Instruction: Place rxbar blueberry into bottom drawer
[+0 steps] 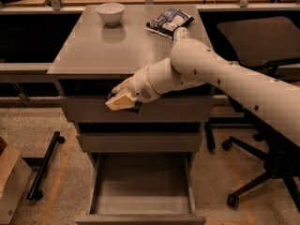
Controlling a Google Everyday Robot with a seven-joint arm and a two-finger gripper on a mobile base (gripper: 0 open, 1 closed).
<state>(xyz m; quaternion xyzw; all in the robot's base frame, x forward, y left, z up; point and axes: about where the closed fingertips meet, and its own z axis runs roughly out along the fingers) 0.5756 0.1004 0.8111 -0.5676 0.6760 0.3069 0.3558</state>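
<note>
Camera view, looking down on the grey cabinet (117,46) from the front. Up top, a white bowl (110,12) at the back left and a crinkled blue-and-white bag (168,21) at the back right, neither wanted for this job and both left well away from the front edge. Sweeping in from the right, the pale arm (225,74), crossing the cabinet's front right corner and passing close by the bag; touching it or not, impossible to say. And there, the gripper (119,101), hanging just in front of the closed top drawer (178,109), below the lip of the cabinet top, pointing left and a little downward. Clenched, by the look of it, on the rxbar blueberry (136,108): only a dark sliver of wrapper peeking out beneath the pale tips, the rest hidden. Held out in front of the cabinet rather than over it, and sensibly so, with the target opening forward. Middle drawer (140,142) shut as well, leaving the way down unobstructed. Below, the bottom drawer (140,191), pulled right out, bare grey floor showing, ready to receive. Well apart from the bar yet, though. Carrying step, then, probably past the halfway mark: more descent needed before letting go. Dropping from this height would risk a bounce or a skid toward the low front. Off to the right, a dark office chair (262,36), clear of the path.
</note>
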